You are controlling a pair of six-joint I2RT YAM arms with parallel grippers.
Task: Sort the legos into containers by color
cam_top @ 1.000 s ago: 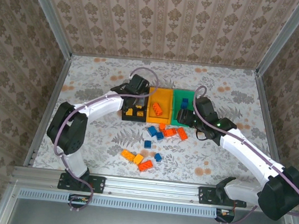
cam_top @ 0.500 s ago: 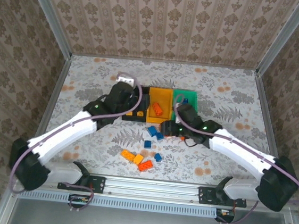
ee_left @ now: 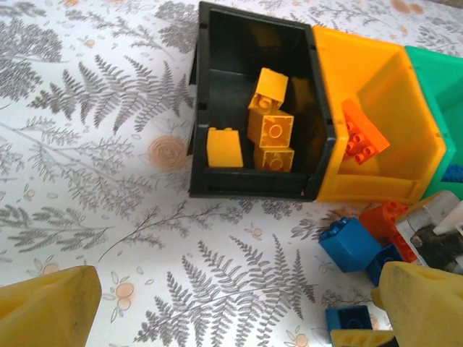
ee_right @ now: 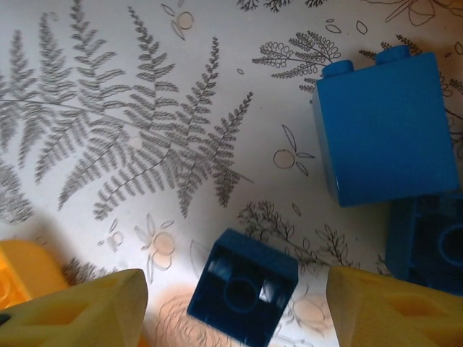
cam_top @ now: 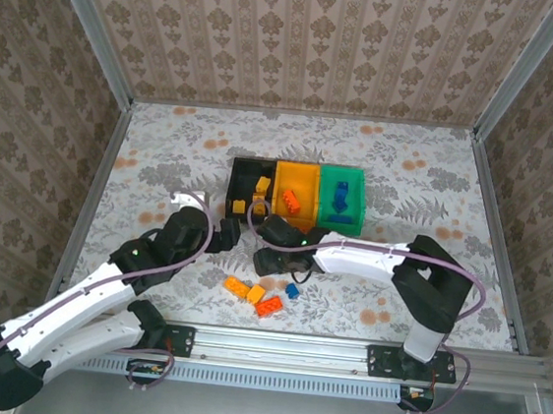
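Observation:
The containers stand in a row: black bin [cam_top: 246, 192] [ee_left: 239, 87] with yellow legos [ee_left: 270, 130], yellow-orange bin [cam_top: 295, 193] [ee_left: 405, 130] with a red-orange lego [ee_left: 364, 134], green bin [cam_top: 342, 198] with blue ones. My left gripper [cam_top: 222, 237] [ee_left: 235, 311] is open over bare table just in front of the black bin. My right gripper [cam_top: 271, 259] [ee_right: 239, 307] is open, low over the table, straddling an upturned blue lego [ee_right: 242, 285] with gaps on both sides. More blue legos [ee_right: 383, 130] [ee_left: 349, 243] lie beside it.
Loose legos lie near the front: yellow ones [cam_top: 239, 285], a red-orange one [cam_top: 268, 307] and a blue one [cam_top: 292, 291]. The two grippers are close together in front of the bins. Aluminium rails [cam_top: 89, 197] edge the table, with papered walls behind.
The left gripper has pulled back from the black bin toward the near side and opened wide. The right arm has swung from the green bin leftward and down over the loose blue legos.

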